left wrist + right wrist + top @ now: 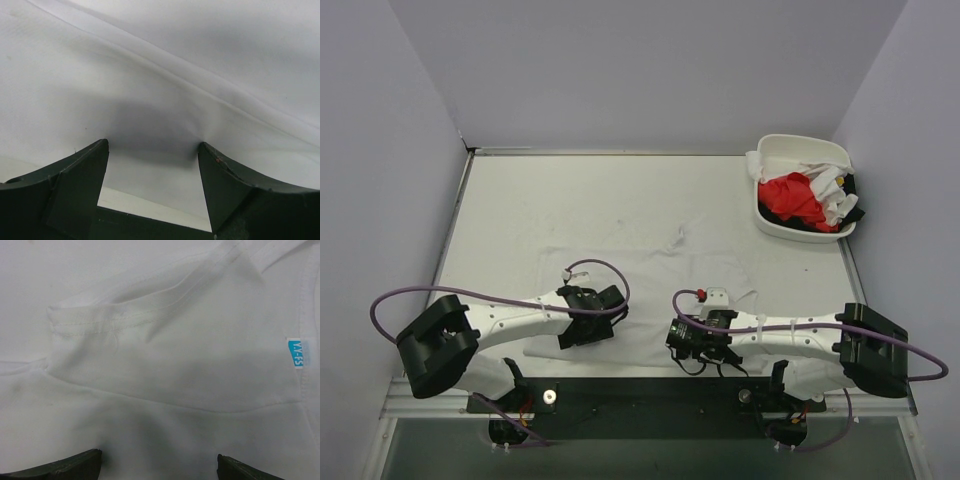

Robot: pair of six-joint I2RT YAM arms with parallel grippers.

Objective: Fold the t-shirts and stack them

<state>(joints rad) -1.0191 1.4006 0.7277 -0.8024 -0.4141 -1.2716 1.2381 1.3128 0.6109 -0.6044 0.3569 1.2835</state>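
Observation:
A plain white t-shirt lies spread flat on the white table, its near edge by the arm bases. Its small blue neck label and a hemmed sleeve show in the right wrist view. My left gripper sits low over the shirt's near left part, jaws wide open, both fingertips down against the cloth. My right gripper hovers over the near right part, open, with only cloth between its fingertips. A bright red t-shirt lies bunched in the tub with other white shirts.
The white rounded plastic tub stands at the back right corner, also holding some dark cloth. Grey walls close in the table on three sides. A black rail with the arm bases runs along the near edge.

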